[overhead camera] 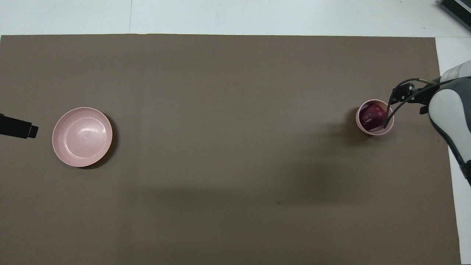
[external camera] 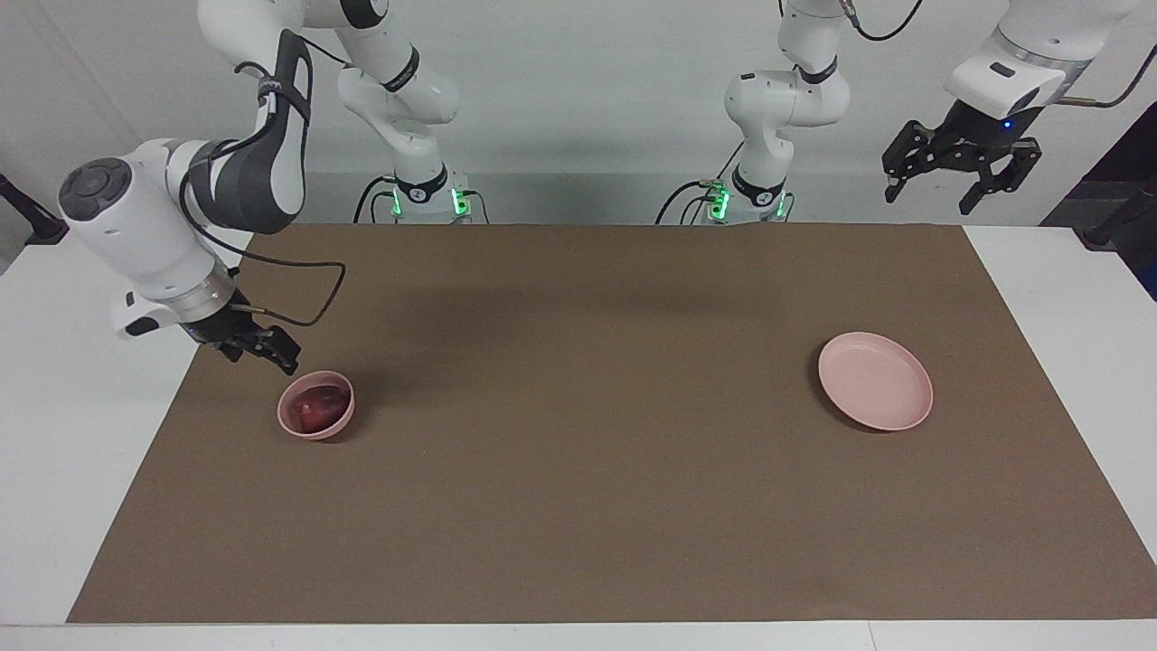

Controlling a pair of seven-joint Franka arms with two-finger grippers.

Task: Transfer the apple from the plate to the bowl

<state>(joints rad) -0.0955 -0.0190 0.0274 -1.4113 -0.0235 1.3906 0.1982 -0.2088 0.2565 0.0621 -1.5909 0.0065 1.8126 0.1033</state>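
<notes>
A small dark red apple (external camera: 314, 409) sits inside the deep pale pink bowl (external camera: 287, 421), the flat pink plate (external camera: 875, 381) bare, so the move looks done; the right gripper (external camera: 260, 348) hangs beside the bowl, empty, whether open or closed unreadable, while the left gripper (external camera: 960, 172) waits raised, spread and empty.

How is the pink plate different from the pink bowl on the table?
The plate is wide and flat with a shallow rim; the bowl is narrower and deep. The plate has nothing on it; the bowl holds the dark red apple. The plate lies toward the left arm's end of the table, the bowl toward the right arm's end. Both are round, pale pink, and rest on the brown mat.
</notes>
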